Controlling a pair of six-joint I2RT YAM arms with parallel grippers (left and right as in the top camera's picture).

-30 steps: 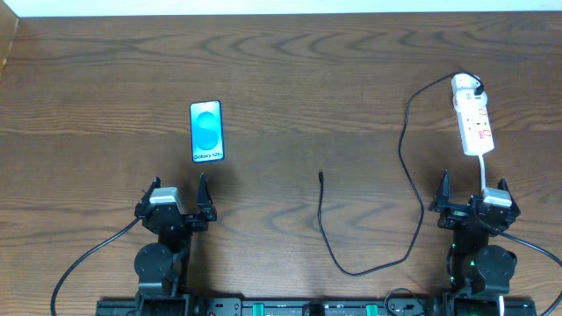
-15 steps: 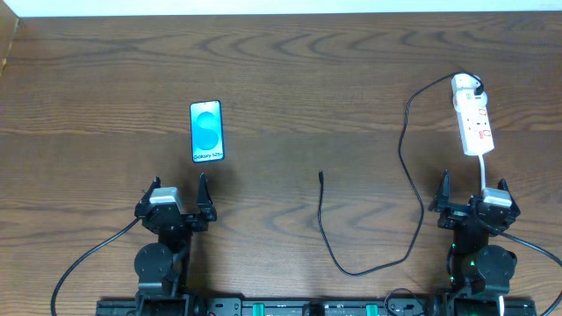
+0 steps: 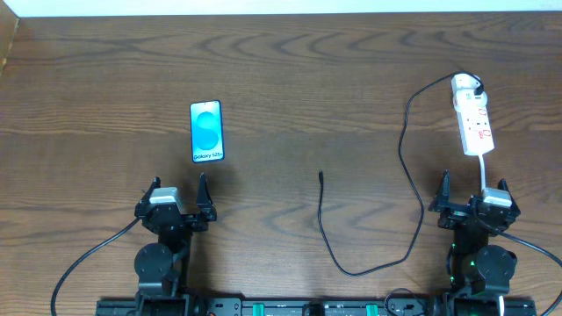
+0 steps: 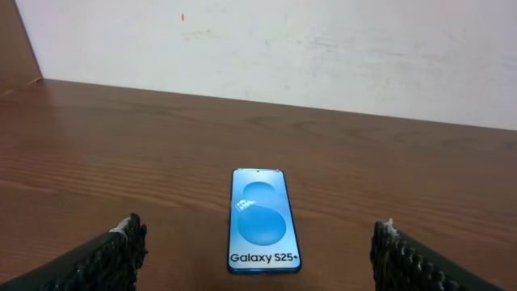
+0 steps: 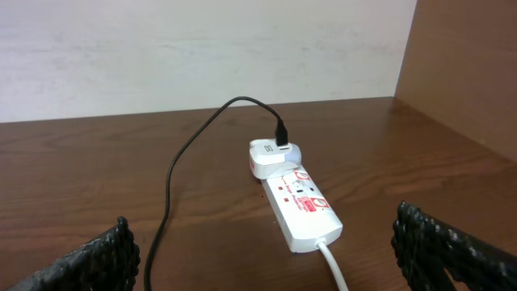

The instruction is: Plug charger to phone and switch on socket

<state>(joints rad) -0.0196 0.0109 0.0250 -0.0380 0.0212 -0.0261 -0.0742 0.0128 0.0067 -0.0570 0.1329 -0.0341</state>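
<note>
The phone [image 3: 206, 131] lies flat on the wooden table at left, cyan screen up; the left wrist view shows it [image 4: 262, 219] just ahead between the fingers. The white socket strip [image 3: 473, 122] lies at far right, also in the right wrist view [image 5: 300, 205]. The black charger cable [image 3: 405, 149] runs from a white adapter on the strip's far end [image 5: 271, 153], loops down, and ends in a free plug tip [image 3: 320, 175] at mid-table. My left gripper [image 3: 180, 190] is open and empty in front of the phone. My right gripper [image 3: 471, 191] is open and empty in front of the strip.
The strip's white cord [image 5: 335, 265] runs back toward my right gripper. A white wall [image 4: 275, 48] stands beyond the table's far edge. A wooden side panel [image 5: 464, 65] stands at the right edge, and another [image 4: 18, 44] at the left.
</note>
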